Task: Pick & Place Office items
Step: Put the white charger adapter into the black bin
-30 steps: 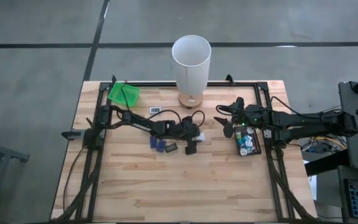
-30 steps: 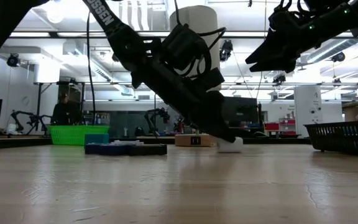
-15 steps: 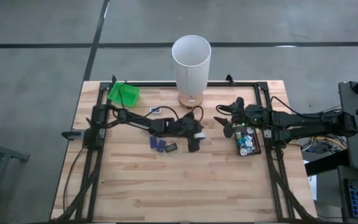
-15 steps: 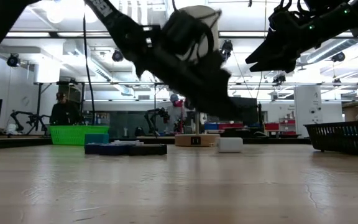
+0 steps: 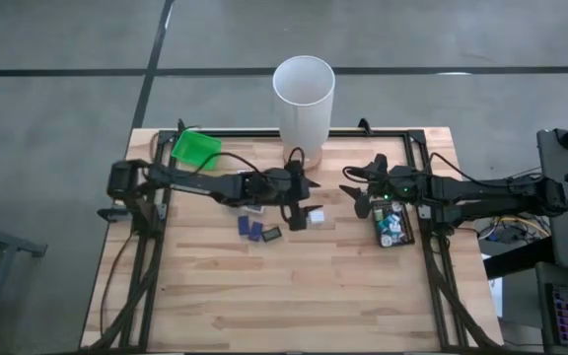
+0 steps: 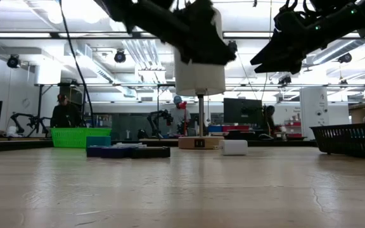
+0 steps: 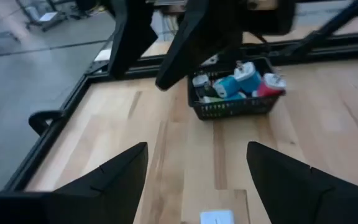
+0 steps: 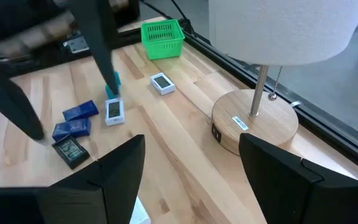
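Note:
A white block (image 5: 315, 215) lies flat on the table, in the low view (image 6: 234, 147) and just below my left fingers (image 7: 217, 218). My left gripper (image 5: 299, 205) hangs above it, open and empty (image 7: 196, 149). Two dark blue pieces (image 5: 250, 229) and a dark one (image 5: 272, 234) lie to the block's left; a white and teal piece (image 8: 114, 111) and a grey one (image 8: 160, 83) lie beyond them. My right gripper (image 5: 359, 200) hovers open (image 8: 191, 180) beside the black tray (image 5: 405, 237), which holds teal, white and red pieces (image 7: 241, 81).
A tall white lamp (image 5: 304, 94) stands on a round wooden base (image 8: 253, 121) at the table's far middle. A green tray (image 5: 195, 148) sits at the far left corner. A black rail frame (image 5: 417, 148) borders the table. Bare wood lies toward the near edge.
My left gripper has risen from the white block. The block has stayed flat where it was. My right arm has kept still.

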`<move>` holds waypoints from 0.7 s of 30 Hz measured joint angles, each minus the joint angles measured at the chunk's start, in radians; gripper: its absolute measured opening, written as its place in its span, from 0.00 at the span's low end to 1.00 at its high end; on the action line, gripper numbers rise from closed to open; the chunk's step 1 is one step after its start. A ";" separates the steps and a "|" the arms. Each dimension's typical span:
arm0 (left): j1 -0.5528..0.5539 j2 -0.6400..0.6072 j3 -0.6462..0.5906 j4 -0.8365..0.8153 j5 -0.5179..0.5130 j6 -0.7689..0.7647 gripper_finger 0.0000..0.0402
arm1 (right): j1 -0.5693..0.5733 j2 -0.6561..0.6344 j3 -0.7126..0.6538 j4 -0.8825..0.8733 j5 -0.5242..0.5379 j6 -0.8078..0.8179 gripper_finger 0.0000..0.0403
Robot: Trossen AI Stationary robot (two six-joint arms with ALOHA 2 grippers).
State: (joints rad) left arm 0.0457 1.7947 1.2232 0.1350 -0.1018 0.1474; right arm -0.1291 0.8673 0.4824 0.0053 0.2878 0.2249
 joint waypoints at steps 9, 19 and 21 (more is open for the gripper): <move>0.012 -0.232 -0.143 -0.037 0.008 0.038 0.70 | 0.000 0.000 0.000 -0.001 0.000 0.000 0.66; 0.013 -0.555 -0.440 0.075 -0.011 0.122 0.70 | 0.000 0.000 0.000 -0.001 0.000 0.000 0.63; 0.013 -0.604 -0.474 0.083 -0.011 0.119 0.70 | 0.000 0.000 0.000 -0.003 0.000 0.000 0.63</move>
State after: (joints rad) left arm 0.0589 1.1912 0.7494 0.2180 -0.1123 0.2661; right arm -0.1288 0.8673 0.4824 0.0027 0.2878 0.2248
